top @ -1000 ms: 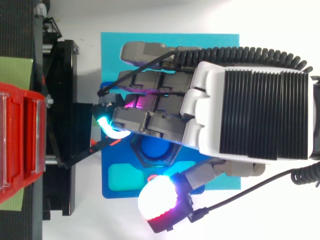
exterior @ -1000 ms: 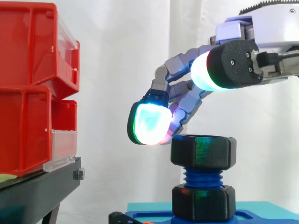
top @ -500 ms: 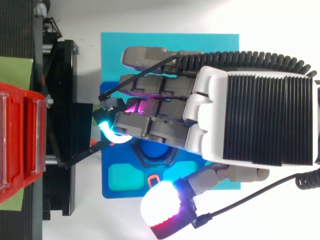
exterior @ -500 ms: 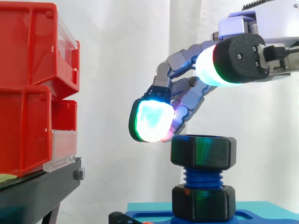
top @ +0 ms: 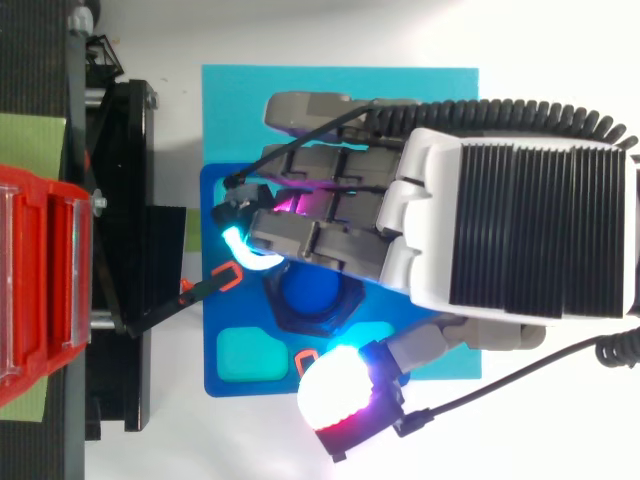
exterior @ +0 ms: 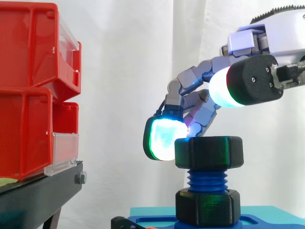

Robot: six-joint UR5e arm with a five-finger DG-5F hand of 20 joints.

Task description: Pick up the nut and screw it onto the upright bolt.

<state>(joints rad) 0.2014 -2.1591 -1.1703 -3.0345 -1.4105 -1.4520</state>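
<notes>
A black nut (exterior: pixel 208 152) sits on top of the upright blue bolt (exterior: pixel 207 180), above a second black nut (exterior: pixel 207 206) at the bolt's foot. From above, the bolt's blue top (top: pixel 308 297) shows inside the nut's ring. My hand (top: pixel 520 230) hovers over the nut with loosely bent fingers. One glowing fingertip (exterior: pixel 164 138) hangs against the nut's upper left side. The thumb pad (exterior: pixel 243 86) stands off, higher and nearer the camera, clear of the nut. Nothing is clamped between thumb and fingers.
The bolt stands on a blue fixture plate (top: pixel 440 100) over a teal mat. Red bins (exterior: pixel 28 86) on a black stand (exterior: pixel 38 195) rise to the left, with a gap between them and the bolt.
My hand has shifted right and come down. The glowing fingertip edged right and down to the nut's upper left side, and the thumb moved right with it.
</notes>
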